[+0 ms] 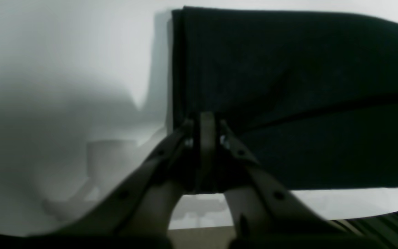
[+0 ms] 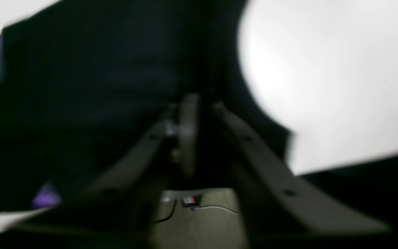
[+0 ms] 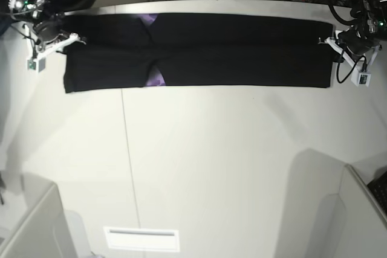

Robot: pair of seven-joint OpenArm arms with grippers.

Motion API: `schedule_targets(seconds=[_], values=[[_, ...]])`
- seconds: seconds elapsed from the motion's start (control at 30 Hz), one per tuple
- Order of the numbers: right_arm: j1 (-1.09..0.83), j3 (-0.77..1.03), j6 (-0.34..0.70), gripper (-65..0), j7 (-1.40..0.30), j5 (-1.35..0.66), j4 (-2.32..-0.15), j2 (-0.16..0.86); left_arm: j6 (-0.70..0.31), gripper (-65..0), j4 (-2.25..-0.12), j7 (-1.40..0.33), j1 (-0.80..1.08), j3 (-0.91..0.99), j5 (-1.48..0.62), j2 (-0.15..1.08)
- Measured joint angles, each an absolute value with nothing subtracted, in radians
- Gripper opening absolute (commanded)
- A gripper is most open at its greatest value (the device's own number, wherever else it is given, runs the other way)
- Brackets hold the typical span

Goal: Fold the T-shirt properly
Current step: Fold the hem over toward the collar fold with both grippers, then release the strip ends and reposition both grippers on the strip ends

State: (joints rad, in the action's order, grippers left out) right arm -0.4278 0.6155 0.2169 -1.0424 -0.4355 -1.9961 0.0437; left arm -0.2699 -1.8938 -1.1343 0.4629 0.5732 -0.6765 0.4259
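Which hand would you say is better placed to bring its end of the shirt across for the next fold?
Probably the left hand: it is poised above the T-shirt at its end. The right hand looks blurred, its grip uncertain.

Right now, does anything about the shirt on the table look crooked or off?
Mostly tidy: the T-shirt lies as a long, straight black band across the far side of the table. One oddity: slivers of purple print peek out near the middle-left, where the folded layers gap instead of meeting flush.
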Motion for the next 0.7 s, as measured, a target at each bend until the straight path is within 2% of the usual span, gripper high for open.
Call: schedule_targets(seconds=[0.07,0.13,0.33,0.43,0.47,0.53,0.57,0.6,0.63,0.7], values=[[-0.428,0.635,0.213,-40.8,-1.042,-0.433,-1.996,0.045,-0.270,-46.9,-1.894,-1.134,0.470,0.578,-0.669,0.428],[-0.427,0.649,0.213,-36.2,-1.041,-0.437,-1.996,0.044,-0.270,-37.5,-1.896,-1.134,0.475,0.580,-0.668,0.428],[-0.427,0.653,0.213,-35.9,-1.041,-0.437,-1.996,0.044,-0.270,-13.0,-1.929,-1.134,0.473,0.580,-0.670,0.425],[-0.426,0.681,0.214,-35.7,-1.040,-0.448,-1.996,0.039,-0.270,-4.8,-1.935,-1.135,0.471,0.593,-0.675,0.422],[-0.421,0.696,0.216,-35.7,-1.040,-0.445,-1.996,0.038,-0.271,-3.8,-1.936,-1.135,0.471,0.622,-0.689,0.416],[-0.410,0.714,0.255,-35.9,-1.037,-0.437,-1.996,0.040,-0.281,-3.8,-1.939,-1.133,0.470,0.704,-0.748,0.386],[-0.408,0.714,0.302,-36.0,-1.028,-0.437,-1.996,0.042,-0.292,-5.4,-1.938,-1.133,0.471,0.731,-0.786,0.374],[-0.408,0.706,0.350,-37.5,-1.001,-0.440,-1.996,0.043,-0.302,-10.2,-1.936,-1.134,0.473,0.742,-0.820,0.367],[-0.408,0.701,0.410,-41.1,-0.978,-0.442,-1.996,0.040,-0.318,-18.4,-1.933,-1.133,0.474,0.740,-0.831,0.359],[-0.408,0.701,0.450,-53.1,-0.949,-0.440,-1.996,0.009,-0.319,-43.8,-1.921,-1.132,0.464,0.731,-0.838,0.327]])
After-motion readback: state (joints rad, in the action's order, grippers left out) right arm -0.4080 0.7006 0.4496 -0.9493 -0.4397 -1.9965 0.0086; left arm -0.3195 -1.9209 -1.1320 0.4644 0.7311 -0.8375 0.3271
